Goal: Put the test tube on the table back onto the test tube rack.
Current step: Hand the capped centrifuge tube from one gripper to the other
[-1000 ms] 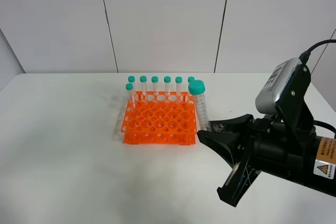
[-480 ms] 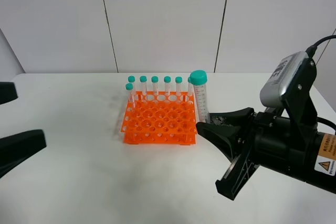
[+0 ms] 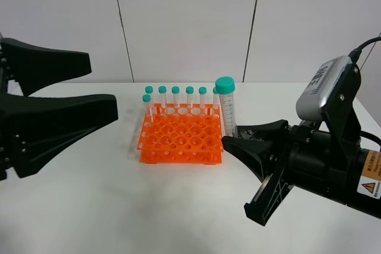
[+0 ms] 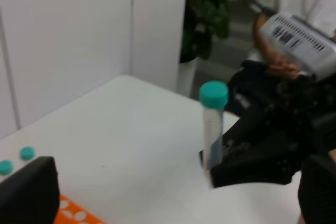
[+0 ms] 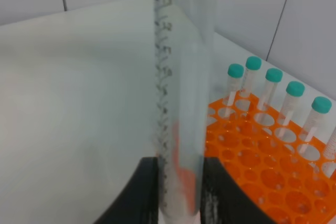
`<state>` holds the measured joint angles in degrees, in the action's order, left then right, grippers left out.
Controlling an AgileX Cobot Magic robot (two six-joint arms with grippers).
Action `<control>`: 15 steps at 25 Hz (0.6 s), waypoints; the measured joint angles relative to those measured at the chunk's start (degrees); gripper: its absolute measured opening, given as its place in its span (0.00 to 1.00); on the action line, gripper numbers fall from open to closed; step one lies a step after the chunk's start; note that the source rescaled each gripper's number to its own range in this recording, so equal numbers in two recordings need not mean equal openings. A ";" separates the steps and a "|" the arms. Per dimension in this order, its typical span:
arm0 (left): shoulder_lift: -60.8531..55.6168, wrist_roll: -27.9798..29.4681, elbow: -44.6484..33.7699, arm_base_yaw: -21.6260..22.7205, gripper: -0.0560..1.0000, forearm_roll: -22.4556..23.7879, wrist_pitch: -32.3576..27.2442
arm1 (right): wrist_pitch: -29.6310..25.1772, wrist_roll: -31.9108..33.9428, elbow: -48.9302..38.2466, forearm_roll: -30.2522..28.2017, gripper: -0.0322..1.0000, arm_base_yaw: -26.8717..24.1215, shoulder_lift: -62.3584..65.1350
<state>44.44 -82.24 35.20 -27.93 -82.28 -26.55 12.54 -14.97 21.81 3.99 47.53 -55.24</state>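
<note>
Test tube (image 3: 226, 111) upright in R tool (image 3: 231, 141) (clamped), beside rack (image 3: 178, 138).

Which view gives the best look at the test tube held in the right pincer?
Exterior high: the test tube shows upright from teal cap down to the right pincer, beside the rack. Left wrist shows it capped but blurred. Right wrist shows only its graduated body close up, cap cut off.

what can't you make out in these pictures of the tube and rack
- test tube tip: hidden between the right gripper fingers in exterior high
- its cap: cut off by the frame edge in the right wrist view
- rack: only a corner shows in the left wrist view, the rest cut off
</note>
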 joint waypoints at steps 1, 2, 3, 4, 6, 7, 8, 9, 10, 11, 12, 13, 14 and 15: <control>1.17 -2.58 0.04 0.00 1.00 -2.82 -1.21 | 0.00 0.00 0.00 -0.01 0.03 0.00 0.00; 2.13 -4.63 0.04 0.00 1.00 -5.33 -2.40 | 0.00 0.00 0.00 -0.06 0.03 0.00 0.00; 3.36 -6.87 0.04 0.00 1.00 -7.30 -3.46 | 0.02 0.00 0.00 -0.06 0.03 0.00 0.00; 4.54 -9.05 0.04 0.00 1.00 -9.55 -4.08 | 0.02 0.00 0.00 -0.06 0.03 0.00 0.00; 6.60 -12.90 0.04 0.00 1.00 -13.23 -4.82 | 0.02 0.00 0.00 -0.06 0.03 0.00 0.00; 7.69 -14.93 0.04 0.00 1.00 -14.68 -5.03 | 0.02 0.00 0.00 -0.06 0.03 0.00 0.00; 8.73 -16.75 0.06 0.00 1.00 -15.48 -5.12 | 0.02 0.00 0.00 -0.11 0.03 0.00 0.00; 9.65 -18.35 0.23 0.00 1.00 -15.79 -5.17 | 0.07 0.00 0.00 -0.25 0.03 0.00 0.00; 10.77 -19.45 0.54 0.00 1.00 -15.89 -5.35 | 0.07 0.00 0.00 -0.25 0.03 0.00 0.00; 11.92 -20.39 1.06 0.00 1.00 -16.15 -5.70 | 0.07 0.00 0.00 -0.25 0.03 0.00 0.00; 12.94 -20.94 1.72 0.00 1.00 -16.35 -6.35 | 0.07 0.00 0.00 -0.25 0.03 0.00 0.00; 14.20 -21.18 2.34 -0.11 1.00 -16.40 -7.25 | 0.07 0.00 0.00 -0.31 0.03 0.00 0.00; 15.48 -21.39 3.19 -0.66 1.00 -16.59 -7.67 | 0.07 0.00 0.00 -0.31 0.03 0.00 0.00; 16.77 -21.45 4.16 -1.46 1.00 -16.58 -7.77 | 0.07 0.00 0.00 -0.31 0.03 0.00 0.00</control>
<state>61.21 -103.69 39.35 -29.39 -98.85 -34.32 12.61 -14.97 21.81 3.68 47.53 -55.24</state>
